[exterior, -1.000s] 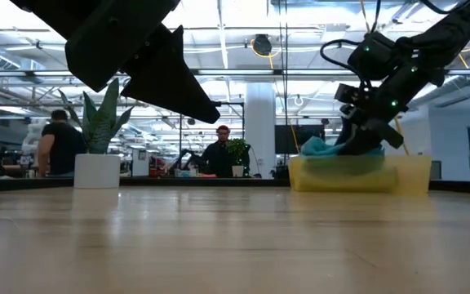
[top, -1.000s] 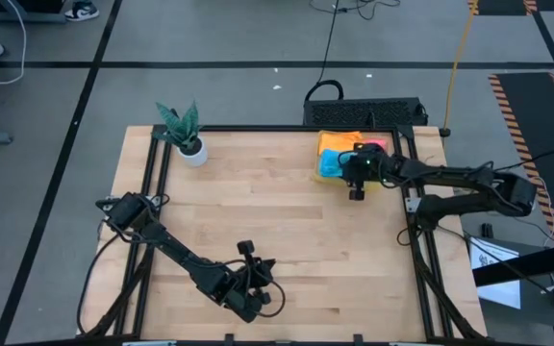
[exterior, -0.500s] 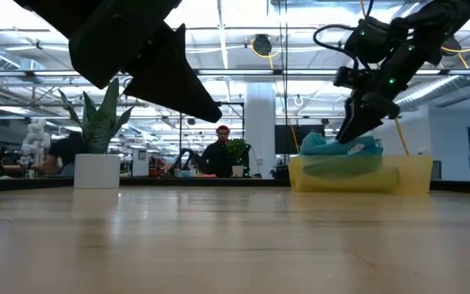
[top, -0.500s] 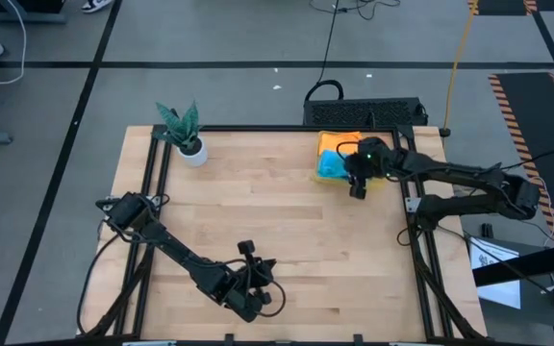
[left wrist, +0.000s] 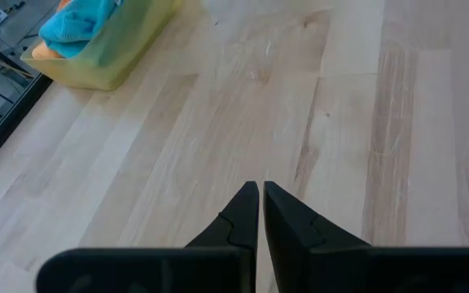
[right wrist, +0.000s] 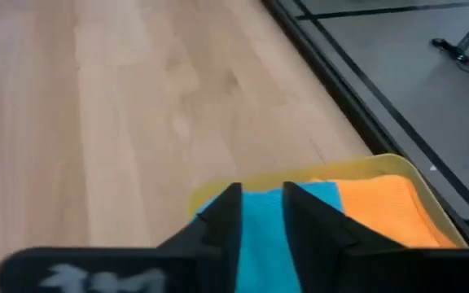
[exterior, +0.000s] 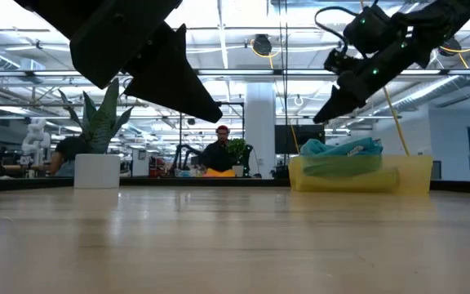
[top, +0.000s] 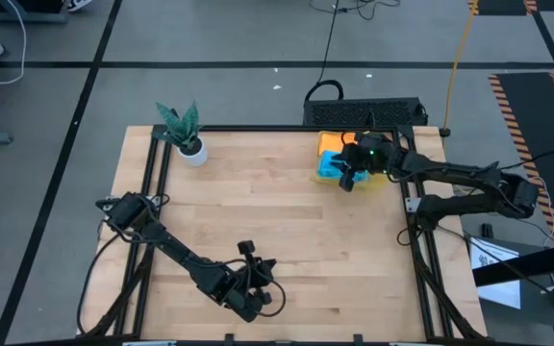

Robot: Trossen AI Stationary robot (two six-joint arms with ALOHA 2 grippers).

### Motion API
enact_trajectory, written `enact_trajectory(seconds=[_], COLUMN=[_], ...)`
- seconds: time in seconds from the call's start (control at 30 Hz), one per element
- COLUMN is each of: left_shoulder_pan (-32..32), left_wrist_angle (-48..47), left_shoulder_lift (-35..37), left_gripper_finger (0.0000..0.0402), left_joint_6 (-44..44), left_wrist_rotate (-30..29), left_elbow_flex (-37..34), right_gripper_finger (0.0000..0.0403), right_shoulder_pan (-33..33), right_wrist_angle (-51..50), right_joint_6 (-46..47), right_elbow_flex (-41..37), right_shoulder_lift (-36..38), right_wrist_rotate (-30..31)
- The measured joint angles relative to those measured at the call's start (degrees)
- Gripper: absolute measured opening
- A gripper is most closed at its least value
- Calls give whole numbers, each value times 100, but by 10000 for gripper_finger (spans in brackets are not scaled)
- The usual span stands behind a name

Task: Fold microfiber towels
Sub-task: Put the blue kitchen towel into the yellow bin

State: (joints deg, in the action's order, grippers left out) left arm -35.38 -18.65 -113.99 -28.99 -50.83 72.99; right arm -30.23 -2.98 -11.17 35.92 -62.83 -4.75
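Two towels show in the yellow bin [top: 327, 144]: the blue towel [right wrist: 260, 236] beside the orange towel [right wrist: 381, 207]. Above the bin hangs the right gripper [right wrist: 257, 213], fingers narrow and empty. Well away from the bin, the left gripper [left wrist: 259, 213] waits, fingers nearly touching.

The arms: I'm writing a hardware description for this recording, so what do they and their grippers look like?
Both arms are dark, nearly black, built of slim jointed segments with thin cables along them. The right arm carries small green lights near its wrist. The left gripper has two flat, dark fingers tapering to points. The right gripper has matching dark tapered fingers, with pale, blurred lettering on the body behind them.
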Motion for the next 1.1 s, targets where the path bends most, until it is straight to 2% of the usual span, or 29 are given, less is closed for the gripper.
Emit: enact_trajectory(seconds=[0.13, 0.2, 0.27, 0.47, 0.57, 0.73, 0.9, 0.97, 1.1], left_shoulder_pan=[0, 0, 0, 0, 0, 0, 0, 0, 0], left_wrist_angle=[61, 89, 96, 94, 96, 96, 96, 98, 122], left_shoulder_lift=[0, 0, 0, 0, 0, 0, 0, 0, 0], left_gripper_finger=[26, 26, 26, 26, 26, 26, 26, 26, 26], left_joint_6=[0, 2, 2, 37, 37, 35, 9, -1, -11], left_wrist_rotate=[0, 0, 0, 0, 0, 0, 0, 0, 0], left_elbow_flex=[0, 0, 0, 0, 0, 0, 0, 0, 0], right_gripper_finger=[32, 9, 5, 8, 2, 1, 1, 1, 1], right_shoulder_pan=[-125, -202, -265, -446, -543, -610, -605, -604, -653], right_wrist_angle=[847, 1287, 1632, 1887, 1806, 1569, 1571, 1723, 1990], right_joint_6=[150, 185, 259, 214, 126, 350, 753, 892, 1113], right_elbow_flex=[-345, -569, -714, -732, -736, -740, -740, -740, -740], right_shoulder_lift=[-340, -627, -981, -1732, -1665, -944, -331, -251, -438], right_wrist_rotate=[-93, -463, -775, -905, -907, -990, -1947, -1840, -902])
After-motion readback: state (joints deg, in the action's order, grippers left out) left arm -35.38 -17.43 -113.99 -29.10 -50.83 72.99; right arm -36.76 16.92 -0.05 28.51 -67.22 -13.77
